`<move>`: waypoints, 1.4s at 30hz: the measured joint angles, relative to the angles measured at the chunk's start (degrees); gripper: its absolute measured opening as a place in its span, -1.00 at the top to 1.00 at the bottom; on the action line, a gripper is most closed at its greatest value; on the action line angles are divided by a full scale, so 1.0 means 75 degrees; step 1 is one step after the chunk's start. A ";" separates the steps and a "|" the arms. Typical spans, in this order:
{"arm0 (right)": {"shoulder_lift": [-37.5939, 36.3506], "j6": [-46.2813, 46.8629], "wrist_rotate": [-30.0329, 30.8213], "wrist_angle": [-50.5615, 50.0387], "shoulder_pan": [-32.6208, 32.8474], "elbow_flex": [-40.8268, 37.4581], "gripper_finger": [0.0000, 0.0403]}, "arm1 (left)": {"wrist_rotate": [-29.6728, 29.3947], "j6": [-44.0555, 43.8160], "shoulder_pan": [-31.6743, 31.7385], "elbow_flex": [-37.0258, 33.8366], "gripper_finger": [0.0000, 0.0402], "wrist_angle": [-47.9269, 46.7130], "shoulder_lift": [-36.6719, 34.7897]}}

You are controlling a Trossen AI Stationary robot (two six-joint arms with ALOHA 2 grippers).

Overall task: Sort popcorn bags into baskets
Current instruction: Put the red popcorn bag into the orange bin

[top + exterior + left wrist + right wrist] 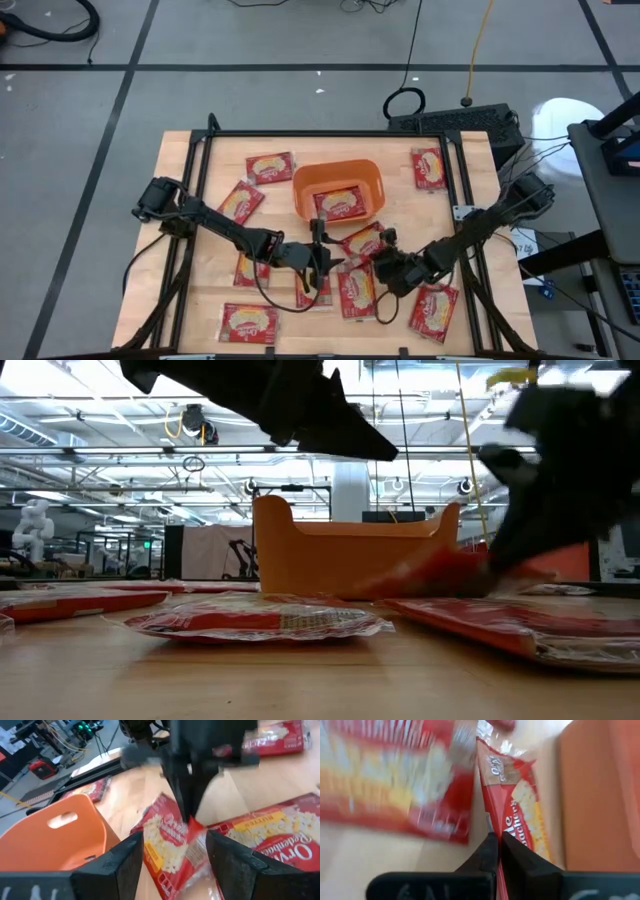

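I see the table (pixel 190 200) carrying the orange basket (pixel 338 180), one popcorn bag (pixel 340 205) inside it, others scattered around. My right hand (pixel 495 842) has its fingers pinched together on the edge of a bag (pixel 520 815); the basket wall is just beside this hand, the bag's long axis running straight ahead of it. My left hand (pixel 172 855), fingers apart, hovers empty over the same bag, opposite the right.

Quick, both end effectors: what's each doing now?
Left end effector: open, holding nothing.
Right end effector: shut on a popcorn bag's edge.
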 joint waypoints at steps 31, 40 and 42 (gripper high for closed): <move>-0.1347 0.0038 -0.0273 0.0973 -0.0547 0.0014 1.00 | -0.0931 0.1931 0.0058 -0.0006 0.61 0.1999 0.1288; -0.2619 -0.0330 -0.0154 0.0711 -0.0544 0.0022 0.84 | -0.0926 0.2737 0.0059 -0.0012 0.87 0.1968 0.0699; -0.3109 -0.0461 0.0052 0.0671 -0.0544 0.0020 0.77 | -0.0929 0.3012 0.0059 -0.0012 0.82 0.1770 0.0359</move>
